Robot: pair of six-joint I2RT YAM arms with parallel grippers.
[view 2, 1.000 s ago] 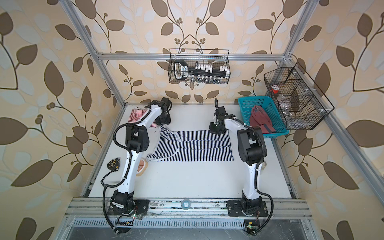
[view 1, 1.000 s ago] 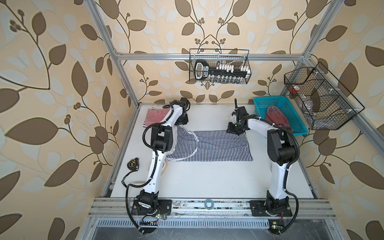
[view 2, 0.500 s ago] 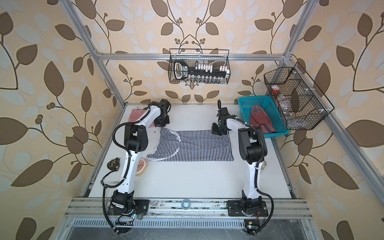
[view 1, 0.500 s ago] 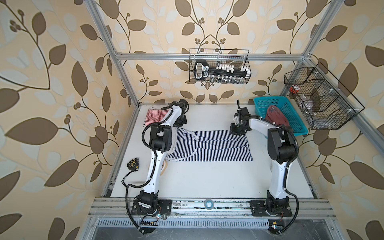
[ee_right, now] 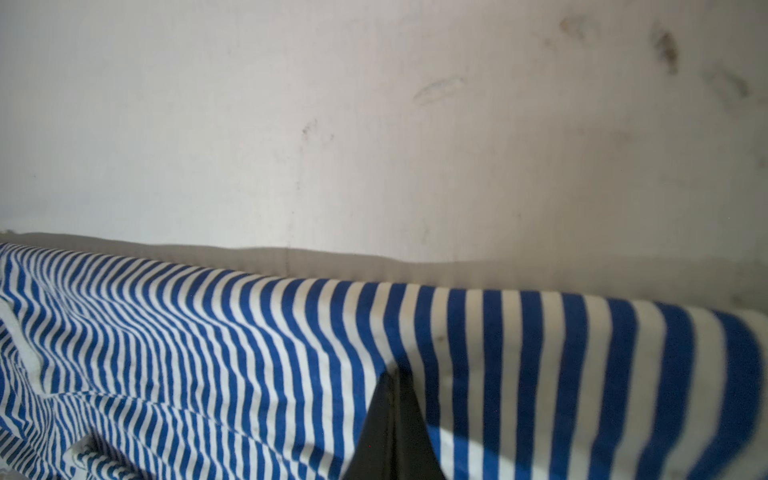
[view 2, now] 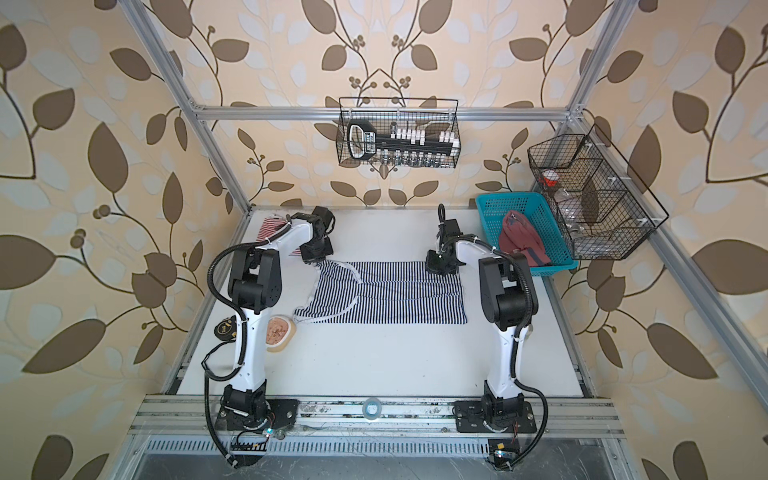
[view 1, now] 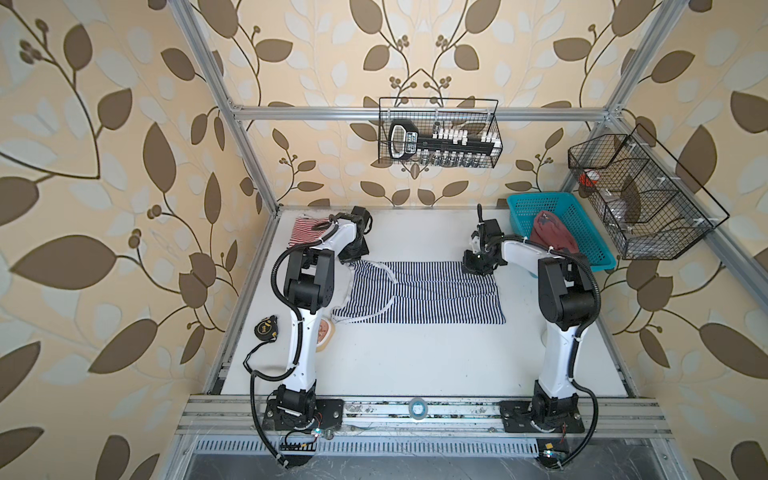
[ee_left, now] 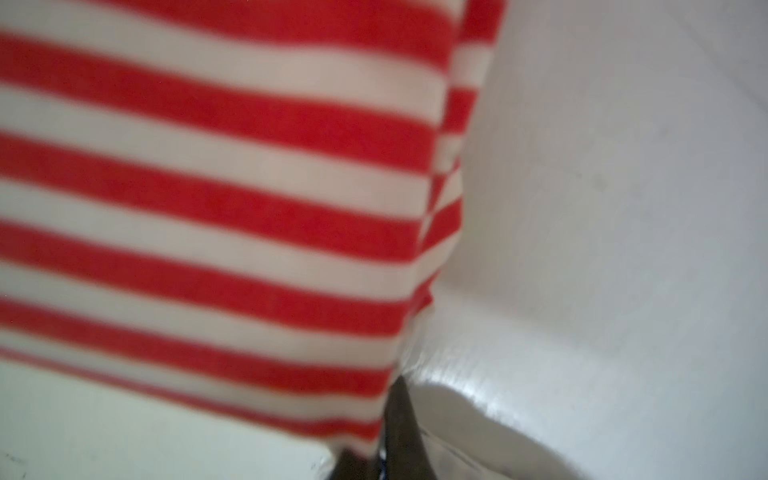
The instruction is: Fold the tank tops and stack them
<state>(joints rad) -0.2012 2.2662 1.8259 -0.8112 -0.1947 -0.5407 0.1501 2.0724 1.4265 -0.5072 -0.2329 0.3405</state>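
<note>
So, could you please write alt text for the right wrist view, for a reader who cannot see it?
The shut right gripper pinches the edge of the navy-white striped tank top, and the cloth rises up to it. Beyond that edge lies the white table, marked with faint smudges.
</note>
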